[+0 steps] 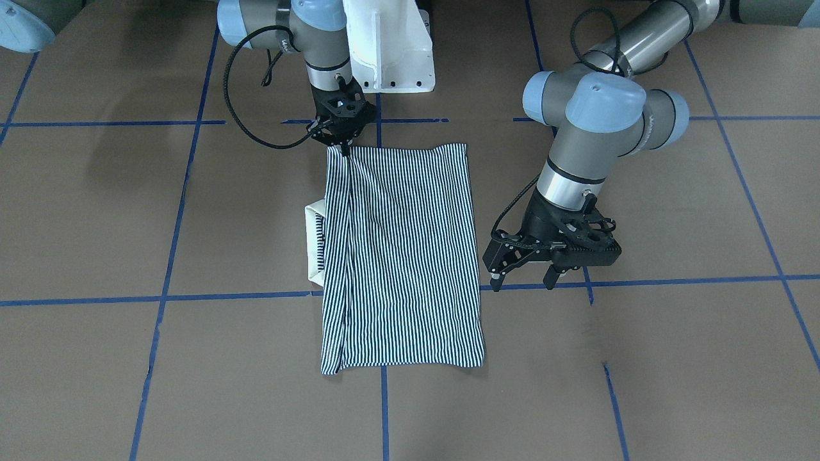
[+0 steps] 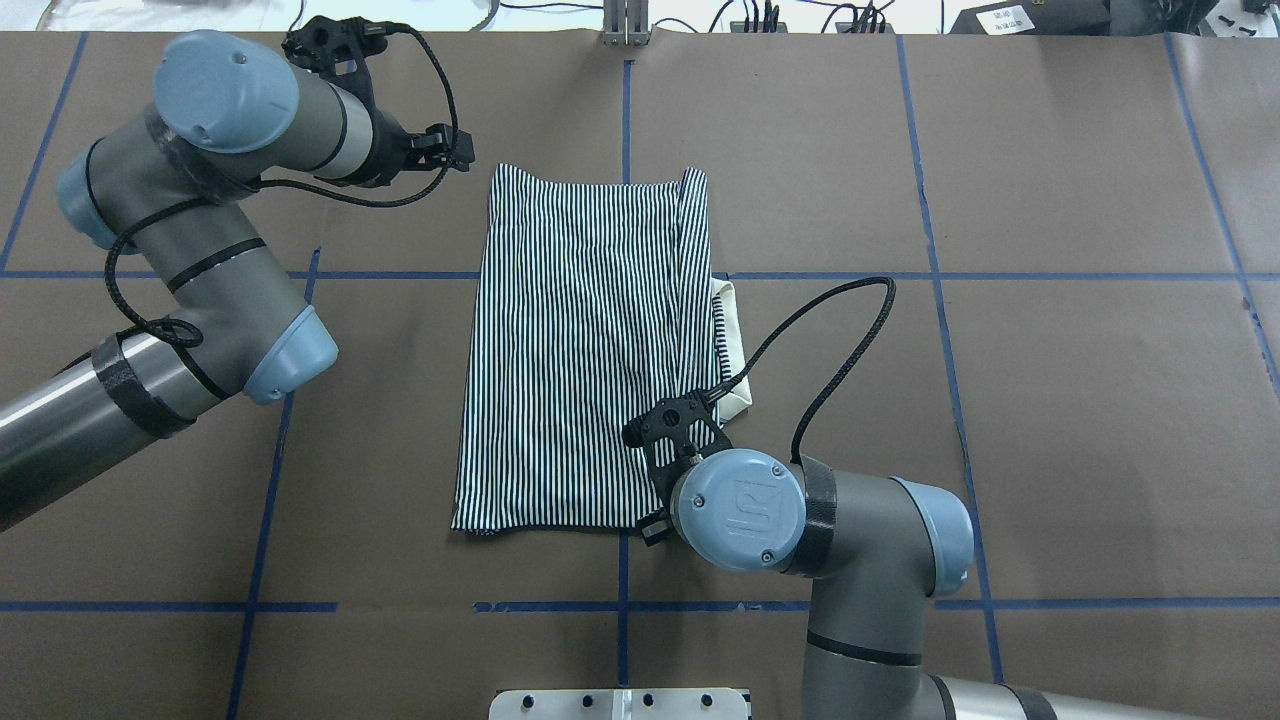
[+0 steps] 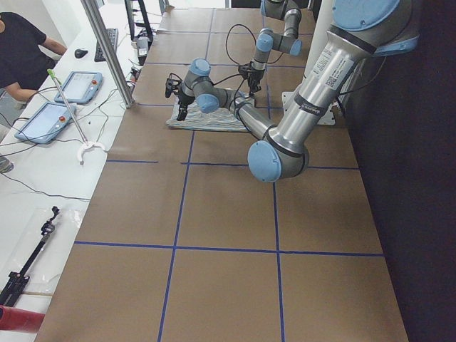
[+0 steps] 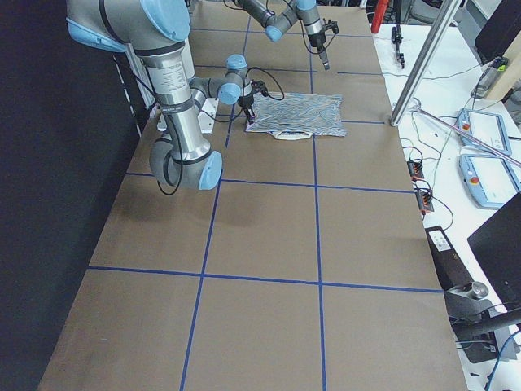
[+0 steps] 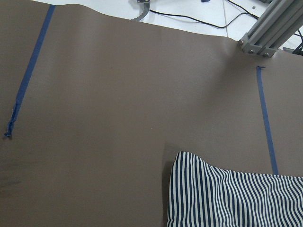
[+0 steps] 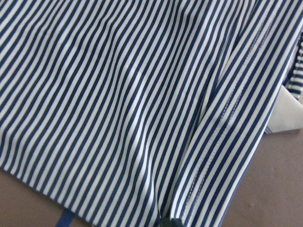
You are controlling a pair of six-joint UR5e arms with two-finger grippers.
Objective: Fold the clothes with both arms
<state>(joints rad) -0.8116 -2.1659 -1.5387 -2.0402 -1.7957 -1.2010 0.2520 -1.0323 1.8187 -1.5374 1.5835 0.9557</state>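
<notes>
Exterior front-facing: right claw (image 1: pixel 346 151) at shirt (image 1: pixel 403 256) corner

Off the polo shirt's (image 1: pixel 403 256) left edge my left gripper (image 1: pixel 522 282) hangs with jaws spread, bare table (image 1: pixel 672 358) all round it. Past the shirt's far edge the table lies open up to a metal post (image 2: pixel 625 22). On the shirt's right side the cream collar (image 2: pixel 735 340) juts out, with my black cable (image 2: pixel 850 330) looped above. My right gripper (image 1: pixel 346 150) pinches the shirt's near right corner, the white pedestal (image 1: pixel 391 45) close behind.
</notes>
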